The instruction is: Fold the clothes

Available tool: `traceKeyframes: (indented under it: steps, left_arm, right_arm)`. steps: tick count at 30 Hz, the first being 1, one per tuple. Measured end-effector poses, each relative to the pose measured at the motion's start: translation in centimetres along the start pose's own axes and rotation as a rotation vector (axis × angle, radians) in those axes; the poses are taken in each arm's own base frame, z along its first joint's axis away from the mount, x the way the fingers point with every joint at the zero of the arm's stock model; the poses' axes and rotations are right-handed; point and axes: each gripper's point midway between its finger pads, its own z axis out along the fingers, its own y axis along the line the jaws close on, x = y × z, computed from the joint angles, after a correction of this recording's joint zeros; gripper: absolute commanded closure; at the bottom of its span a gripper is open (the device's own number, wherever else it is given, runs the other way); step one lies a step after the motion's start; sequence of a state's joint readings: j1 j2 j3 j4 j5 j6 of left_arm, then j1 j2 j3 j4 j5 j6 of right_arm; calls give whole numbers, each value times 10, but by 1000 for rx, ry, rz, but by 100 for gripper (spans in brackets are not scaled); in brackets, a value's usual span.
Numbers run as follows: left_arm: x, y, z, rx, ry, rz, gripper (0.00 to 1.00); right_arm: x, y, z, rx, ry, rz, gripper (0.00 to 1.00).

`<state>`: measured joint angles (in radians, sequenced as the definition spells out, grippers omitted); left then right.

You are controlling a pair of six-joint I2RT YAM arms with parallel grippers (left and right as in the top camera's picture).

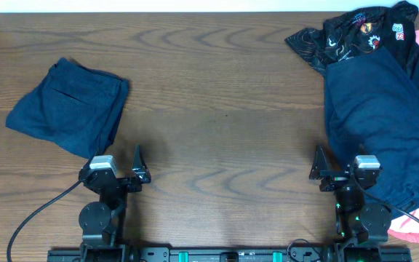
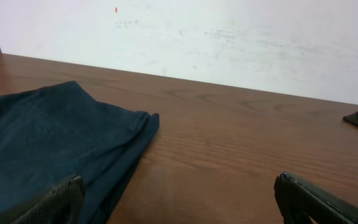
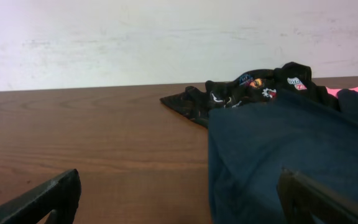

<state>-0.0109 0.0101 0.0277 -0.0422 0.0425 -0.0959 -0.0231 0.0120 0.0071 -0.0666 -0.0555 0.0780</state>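
Observation:
A folded dark navy garment (image 1: 70,108) lies at the left of the table; it also shows in the left wrist view (image 2: 48,149). A larger, unfolded navy garment (image 1: 373,124) lies at the right, and shows in the right wrist view (image 3: 284,149). My left gripper (image 1: 122,173) is open and empty, just in front of the folded garment's near corner. My right gripper (image 1: 337,175) is open and empty, at the left edge of the unfolded garment. In the wrist views both pairs of fingers (image 2: 179,199) (image 3: 179,199) are spread wide with nothing between them.
A black printed garment (image 1: 358,33) lies at the back right, also in the right wrist view (image 3: 253,90). Pink fabric (image 1: 413,225) shows at the right edge and under the navy pile. A white wall (image 2: 229,37) stands behind the wooden table (image 1: 224,109).

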Motion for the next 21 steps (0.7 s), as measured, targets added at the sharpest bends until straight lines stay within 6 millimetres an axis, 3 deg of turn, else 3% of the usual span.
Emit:
traceKeyframes:
  steps: [21]
  left_arm:
    - [0, 0, 0, 0, 0, 0, 2]
  right_arm:
    - [0, 0, 0, 0, 0, 0, 1]
